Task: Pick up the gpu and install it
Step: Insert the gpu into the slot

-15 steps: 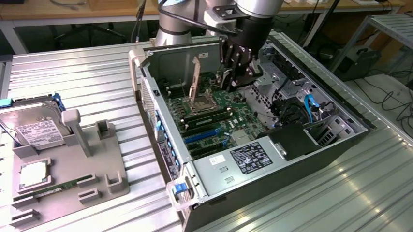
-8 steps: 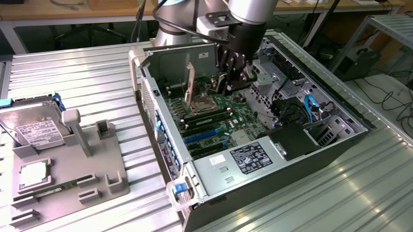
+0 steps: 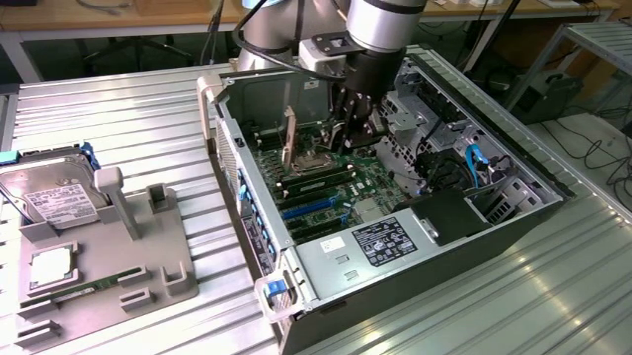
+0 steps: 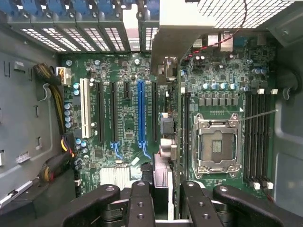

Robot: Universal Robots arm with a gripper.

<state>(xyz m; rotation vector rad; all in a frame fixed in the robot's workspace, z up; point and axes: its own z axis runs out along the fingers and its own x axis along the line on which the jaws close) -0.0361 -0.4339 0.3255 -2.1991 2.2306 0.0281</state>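
The gripper (image 3: 348, 137) is down inside the open case (image 3: 523, 177), above the motherboard (image 3: 336, 188), with its jaws narrowed on the gpu (image 3: 290, 140), which stands on edge beneath it. In the exterior view the card shows as a thin upright board beside the fingers; in the wrist view it runs edge-on from between the fingers (image 4: 142, 198) up to its pale bracket (image 4: 177, 33) near the rear slot openings. So the pick-up looks done, and the card has been carried into the case. It hangs over the strip of board between the slots (image 4: 140, 113) and the CPU socket (image 4: 216, 144), about in line with the black slot nearest the socket, though whether its lower edge has entered any slot is hard to tell from this angle. Seating appears unfinished. On the tray (image 3: 118, 296) outside the case lie a hard drive (image 3: 55, 194) and a memory stick (image 3: 84, 290).
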